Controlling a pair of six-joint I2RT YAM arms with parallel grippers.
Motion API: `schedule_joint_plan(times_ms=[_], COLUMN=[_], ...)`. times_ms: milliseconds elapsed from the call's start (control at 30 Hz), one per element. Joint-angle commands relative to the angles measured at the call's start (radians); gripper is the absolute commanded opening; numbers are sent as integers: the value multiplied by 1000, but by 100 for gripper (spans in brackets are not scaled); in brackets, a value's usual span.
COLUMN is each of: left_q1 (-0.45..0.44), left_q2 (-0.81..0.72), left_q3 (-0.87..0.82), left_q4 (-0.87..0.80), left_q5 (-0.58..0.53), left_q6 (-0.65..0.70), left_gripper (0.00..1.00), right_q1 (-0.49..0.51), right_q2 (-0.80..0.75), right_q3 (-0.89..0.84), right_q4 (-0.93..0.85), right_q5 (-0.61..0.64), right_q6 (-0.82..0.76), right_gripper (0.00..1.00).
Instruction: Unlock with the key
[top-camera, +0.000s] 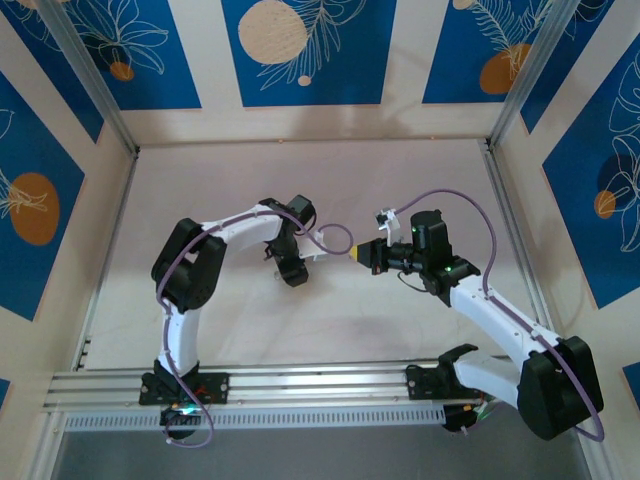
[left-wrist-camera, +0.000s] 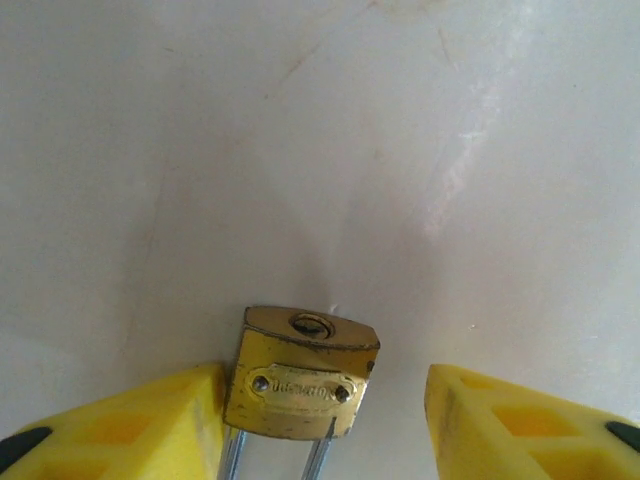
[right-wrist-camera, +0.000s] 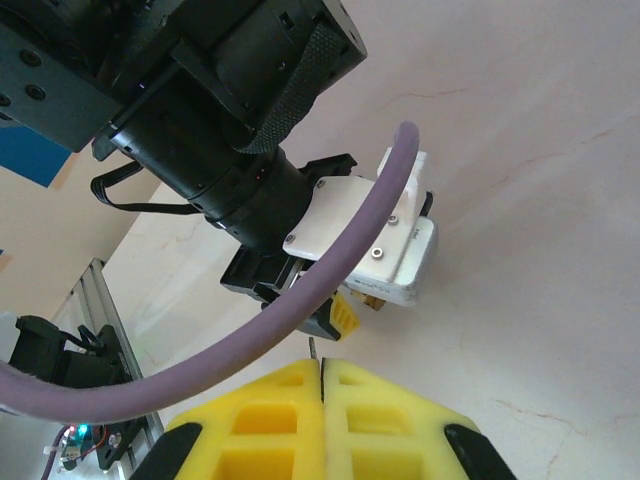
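The right gripper (right-wrist-camera: 322, 378) has its jaws pressed flat together on the key (right-wrist-camera: 311, 349). A thin dark sliver of blade pokes out past the tips, and the head is buried between the pads. From above, that gripper sits just beside the left gripper (left-wrist-camera: 322, 400), which has the padlock (left-wrist-camera: 300, 375) between its jaws, so I judge the key to be near the padlock but not yet in it. The left jaws are spread wide: the brass body touches one finger and stands clear of the other, so it is not clamped, and I cannot tell what steadies it. The shackle (left-wrist-camera: 318, 462) runs back from the padlock toward the wrist. The keyhole (left-wrist-camera: 312, 324) sits in the padlock's far end face, pointing out over the pale table (left-wrist-camera: 400, 150) beyond. The key looks light, stiff and slick, and thin enough to swivel or slide between the pads if its tip catches the edge of the keyhole. A hold across the flat head, with the whole blade left free, would suit it best. The padlock is likely to skid away under any push unless the left jaws close on its body first.
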Motion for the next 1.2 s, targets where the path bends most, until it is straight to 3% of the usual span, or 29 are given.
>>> schedule_joint_plan(times_ms=[0,167,467,900,1167], left_q1=[-16,-24,-26,-40,-53], left_q2=[1,-21,-30,5,9], left_q3=[-17,-26,4,20,55], left_q4=[-65,-66,-81,-72,-68], left_q5=[37,53,39,-52,-16], left_q6=[-25,-43,-66,-106,-169], left_gripper=[50,46,50,50,50], right_q1=[-6,-6,-5,-6,-7], right_q2=[-19,-24,-30,-35,-35], right_q3=[-19,-14,-18,-23,-22], right_q4=[-14,-21,-29,-34,-37], right_q5=[-7,-5,7,35,41], right_q6=[5,3,3,3,0], right_gripper=[0,0,0,0,0])
